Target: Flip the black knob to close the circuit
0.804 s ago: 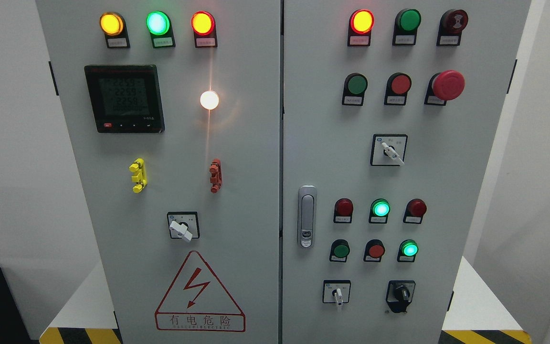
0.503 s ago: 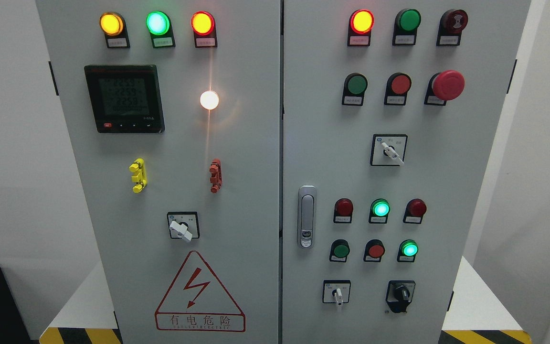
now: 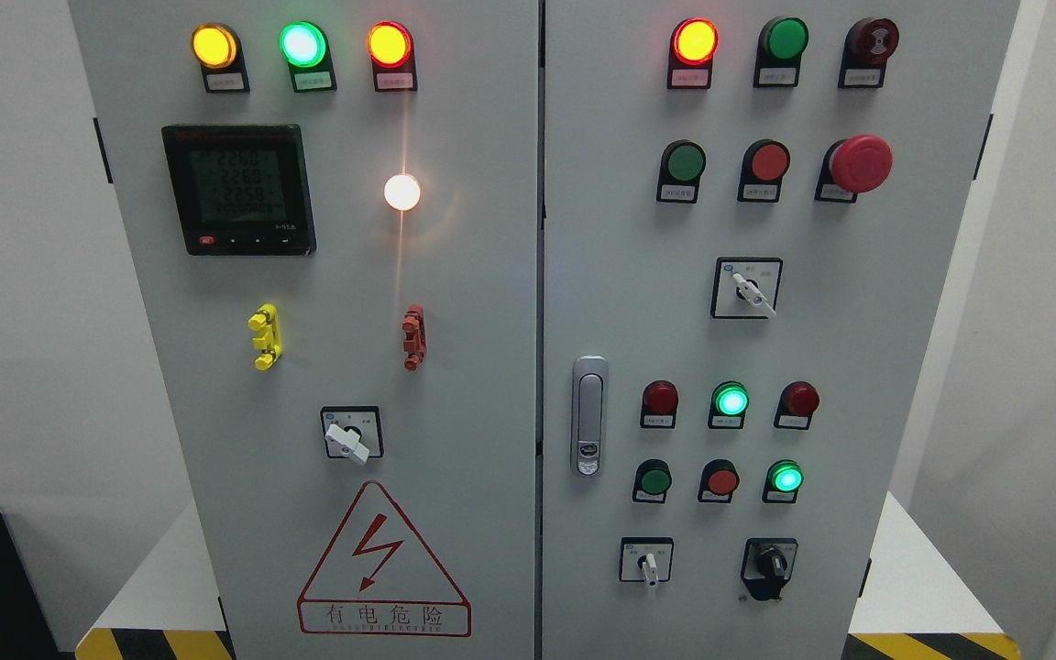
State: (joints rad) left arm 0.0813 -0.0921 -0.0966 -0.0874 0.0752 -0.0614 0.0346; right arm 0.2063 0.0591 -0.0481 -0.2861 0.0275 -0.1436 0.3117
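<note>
Here, a grey cabinet point(image 3: 491, 302) with two doors fills the head view. The black knob point(image 3: 769, 564) sits on the right door at about 5 o'clock, low down, its handle pointing roughly down; nothing touches it. Just beside it at 9 o'clock is a white switch point(image 3: 648, 565), handle pointing down. Above, two green lamps point(image 3: 731, 401) glow, with dark red and green buttons around them. The door latch point(image 3: 589, 415) stands upright near the seam. On the left door: a meter point(image 3: 239, 189), a bright white lamp point(image 3: 402, 192), a warning triangle point(image 3: 383, 561). No robot hand shows, so the fingers' state cannot be told.
</note>
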